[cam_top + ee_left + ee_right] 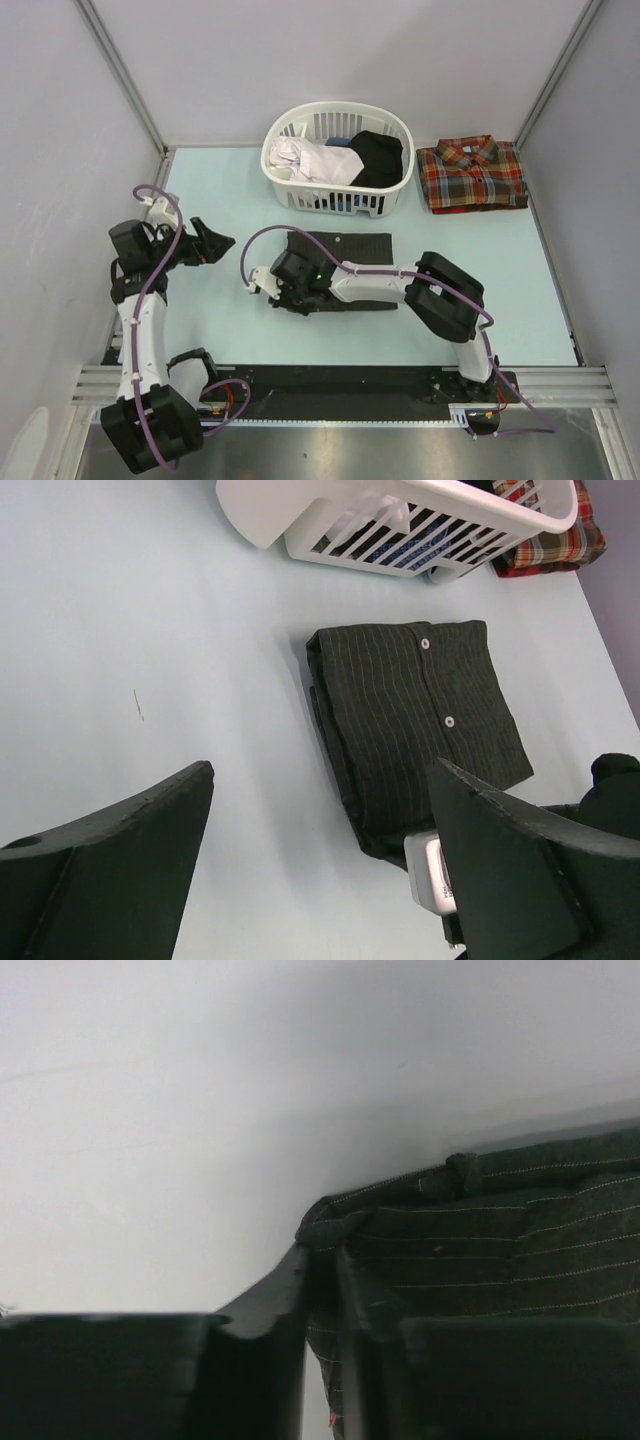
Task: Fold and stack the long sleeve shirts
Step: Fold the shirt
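The black pinstriped shirt (350,246) lies folded on the table in front of the basket, buttons up (420,710). My right gripper (291,291) is at its near left corner, jaws closed on a bunched edge of the cloth (500,1250), with the fold pinched between the fingers (270,1310). The plaid shirt (472,175) lies folded at the far right (560,550). My left gripper (222,243) hovers left of the black shirt, wide open and holding nothing (322,770).
A white laundry basket (272,172) with white and black clothes stands at the back middle (420,525), close behind the black shirt. The plaid shirt sits beside it against the right wall. Metal rails border the table's near edge.
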You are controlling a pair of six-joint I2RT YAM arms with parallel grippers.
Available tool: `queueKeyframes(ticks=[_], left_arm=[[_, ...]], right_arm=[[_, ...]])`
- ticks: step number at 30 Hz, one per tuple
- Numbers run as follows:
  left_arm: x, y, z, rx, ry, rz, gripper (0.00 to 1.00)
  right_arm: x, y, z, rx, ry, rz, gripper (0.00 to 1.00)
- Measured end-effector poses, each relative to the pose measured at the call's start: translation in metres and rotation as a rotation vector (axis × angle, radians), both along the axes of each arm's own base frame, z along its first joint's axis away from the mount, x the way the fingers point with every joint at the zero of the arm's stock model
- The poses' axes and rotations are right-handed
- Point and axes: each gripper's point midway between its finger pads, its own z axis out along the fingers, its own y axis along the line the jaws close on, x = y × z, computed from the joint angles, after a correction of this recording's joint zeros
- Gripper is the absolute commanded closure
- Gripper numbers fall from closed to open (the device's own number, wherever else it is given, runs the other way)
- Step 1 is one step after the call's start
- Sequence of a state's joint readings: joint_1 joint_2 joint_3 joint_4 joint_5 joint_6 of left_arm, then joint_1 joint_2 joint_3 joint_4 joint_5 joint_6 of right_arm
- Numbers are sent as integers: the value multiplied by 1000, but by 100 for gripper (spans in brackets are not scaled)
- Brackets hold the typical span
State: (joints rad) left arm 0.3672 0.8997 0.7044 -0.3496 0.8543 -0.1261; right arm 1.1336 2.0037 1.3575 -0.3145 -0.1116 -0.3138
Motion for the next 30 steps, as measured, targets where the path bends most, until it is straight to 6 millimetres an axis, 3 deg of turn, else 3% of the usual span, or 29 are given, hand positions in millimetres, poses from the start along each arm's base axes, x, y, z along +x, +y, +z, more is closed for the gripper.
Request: queueKeyframes(ticks=[3, 6, 9, 10, 13, 14, 16, 17, 19, 22, 27, 30], left_arm=[[-1, 1, -1, 3, 9, 3, 10], [-2, 0, -2, -3, 17, 1, 15], [-2, -4, -5, -15, 31, -14, 16], [-1, -7, -8, -18, 42, -27, 16], [-2, -32, -21, -25, 96, -118, 15], [-4, -47, -29, -26, 123, -170, 15], [-11, -73, -42, -43, 173, -264, 15], [-15, -85, -50, -59, 205, -304, 16], [-27, -103, -69, -94, 280, -358, 18], [-48, -119, -99, -162, 407, -373, 23], [-88, -152, -133, -205, 540, -451, 31], [-94, -168, -146, -217, 584, -489, 32]], right_arm=[[-4, -3, 0, -1, 6, 33, 100], [-30, -23, 0, -21, 44, 139, 100], [-80, -73, 2, -89, 118, 308, 100], [-103, -102, 4, -127, 155, 383, 100], [-142, -163, 12, -189, 204, 551, 82], [-150, -186, 12, -215, 206, 605, 60], [-159, -216, 9, -263, 216, 650, 48], [-162, -228, 8, -292, 222, 669, 39], [-163, -240, 9, -320, 237, 676, 38], [-154, -239, 21, -293, 239, 629, 38], [-113, -218, 53, -133, 222, 433, 39], [-90, -220, 55, -97, 229, 306, 39]])
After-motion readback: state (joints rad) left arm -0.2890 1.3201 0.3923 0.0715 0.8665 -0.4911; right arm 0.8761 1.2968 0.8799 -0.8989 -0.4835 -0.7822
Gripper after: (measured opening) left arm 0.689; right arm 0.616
